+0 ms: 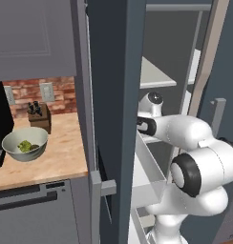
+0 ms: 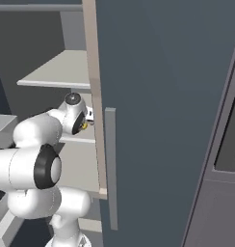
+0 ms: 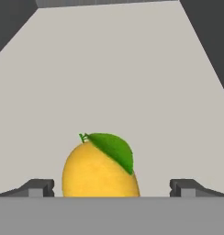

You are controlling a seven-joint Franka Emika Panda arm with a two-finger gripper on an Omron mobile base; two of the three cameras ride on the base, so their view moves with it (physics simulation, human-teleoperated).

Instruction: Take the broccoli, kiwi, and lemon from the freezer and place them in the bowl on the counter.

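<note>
The lemon (image 3: 100,172), bright yellow with a green leaf, lies on a white freezer shelf (image 3: 114,69) directly between my fingertips. My gripper (image 3: 114,188) is open, with one fingertip on each side of the fruit and a gap to both. The arm reaches into the freezer (image 1: 113,95) past its open door. On the counter (image 1: 61,157) to the left stands the pale bowl (image 1: 12,151), and the yellow-green broccoli (image 1: 26,146) lies inside it. The kiwi is in the bowl beside the broccoli.
The freezer's open door (image 2: 163,96) with its bar handle (image 2: 110,169) stands close on the arm's left. White shelves (image 1: 154,74) sit above the hand. A knife block (image 1: 38,116) stands behind the bowl, and a black appliance (image 1: 1,116) is at the far left.
</note>
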